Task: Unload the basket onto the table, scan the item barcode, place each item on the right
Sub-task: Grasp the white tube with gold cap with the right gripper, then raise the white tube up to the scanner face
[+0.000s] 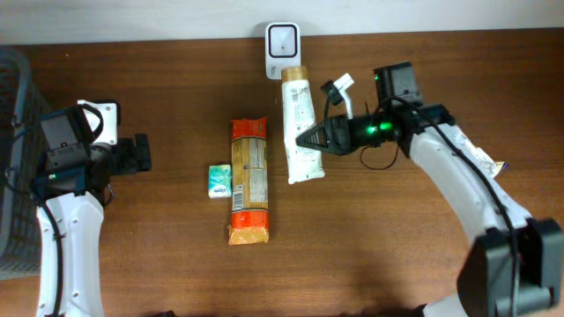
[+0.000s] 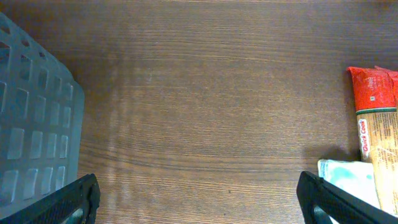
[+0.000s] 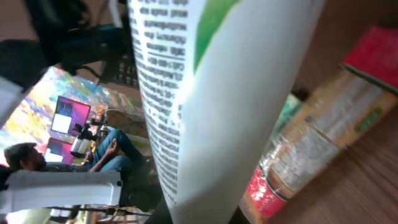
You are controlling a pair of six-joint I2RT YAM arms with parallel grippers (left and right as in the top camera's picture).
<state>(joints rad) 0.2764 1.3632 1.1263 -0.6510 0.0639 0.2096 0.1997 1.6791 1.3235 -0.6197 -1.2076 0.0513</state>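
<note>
Overhead view of a dark wooden bench (image 1: 397, 255) with two robot arms. A white scanner (image 1: 282, 48) sits at the middle of the far edge. Just in front of it is a white tube (image 1: 300, 114) with a tan cap. The capped end points at the scanner and the flat end points toward the near edge.

The right arm reaches in from the near right corner. The right hand (image 1: 310, 138) meets the tube's right side, below its middle, with its jaws closed tight on the tube. In the right wrist view the tube fills the frame at a tilt, showing black print and a green patch. The tube is raised off the bench.

Left of the tube, near the bench's centre, a long orange and red pasta packet (image 1: 248, 180) lies with its ends toward the far and near edges. A small green and white pack (image 1: 219, 180) lies just beside the packet's left side.

The left hand (image 1: 141, 154) hovers near the left edge, well apart from the items, with its jaws spread wide and holding nothing. In the left wrist view its dark fingers (image 2: 68, 202) sit in the two lower corners, with bare wood between them. A grey slotted basket (image 1: 13, 158) stands at the left edge.
</note>
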